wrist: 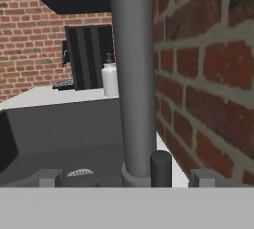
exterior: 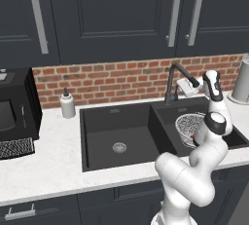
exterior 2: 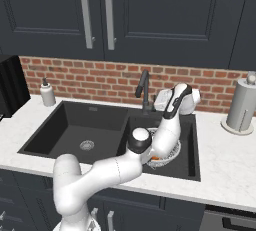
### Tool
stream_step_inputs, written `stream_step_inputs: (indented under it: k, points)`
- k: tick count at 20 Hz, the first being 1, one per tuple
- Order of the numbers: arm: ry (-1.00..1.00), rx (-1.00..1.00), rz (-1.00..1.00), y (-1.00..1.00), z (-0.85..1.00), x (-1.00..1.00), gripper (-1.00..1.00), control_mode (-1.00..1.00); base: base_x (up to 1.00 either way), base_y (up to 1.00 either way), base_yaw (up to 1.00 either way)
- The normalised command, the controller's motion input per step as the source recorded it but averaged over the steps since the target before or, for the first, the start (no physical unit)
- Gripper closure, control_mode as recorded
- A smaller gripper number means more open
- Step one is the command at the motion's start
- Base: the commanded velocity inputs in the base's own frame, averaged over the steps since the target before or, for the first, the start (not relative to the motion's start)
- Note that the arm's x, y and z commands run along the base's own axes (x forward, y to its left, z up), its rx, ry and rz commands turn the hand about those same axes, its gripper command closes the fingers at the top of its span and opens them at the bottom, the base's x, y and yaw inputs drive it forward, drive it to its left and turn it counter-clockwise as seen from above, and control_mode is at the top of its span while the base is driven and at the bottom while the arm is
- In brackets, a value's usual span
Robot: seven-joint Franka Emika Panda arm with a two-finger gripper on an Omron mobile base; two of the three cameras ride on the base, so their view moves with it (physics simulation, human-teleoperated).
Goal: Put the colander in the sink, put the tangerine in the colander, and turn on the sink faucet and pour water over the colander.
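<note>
Since the colander (exterior: 189,127) is already sitting in the right basin of the sink (exterior: 97,117) with the tangerine (exterior 2: 155,158) peeking out orange inside it, I'd say we're on the water step now. That's why the gripper (exterior: 187,86) is up by the faucet (exterior: 171,80) instead of down in the basin, jaws spread wide with nothing in them. From the hand view the faucet's upright pipe (wrist: 131,74) stands right between the fingertips (wrist: 51,177), close in, with a short dark stub, probably the lever (wrist: 160,167), just beside its base. Soap bottle (exterior: 67,104) is well off to the side.
</note>
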Motion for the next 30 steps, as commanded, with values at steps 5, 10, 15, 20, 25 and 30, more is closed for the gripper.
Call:
stream_step_inputs:
  k: [5,10,15,20,25,30]
  points:
    - [0.00,0.00,0.00,0.00,0.00,0.00,1.00,-1.00,0.00,0.00,0.00]
    - [0.00,0.00,-0.05,0.00,0.00,0.02,1.00,-1.00,0.00,0.00,0.00]
    - [0.00,0.00,-0.13,0.00,0.00,0.01,1.00,-1.00,0.00,0.00,0.00]
    - [-0.02,0.00,-0.20,0.00,0.00,0.00,1.00,-1.00,0.00,0.00,0.00]
    - [-0.04,0.00,-0.22,0.00,0.00,0.00,1.00,-1.00,0.00,0.00,0.00]
    - [-0.05,0.00,-0.24,0.00,0.00,0.00,1.00,-1.00,0.00,0.00,0.00]
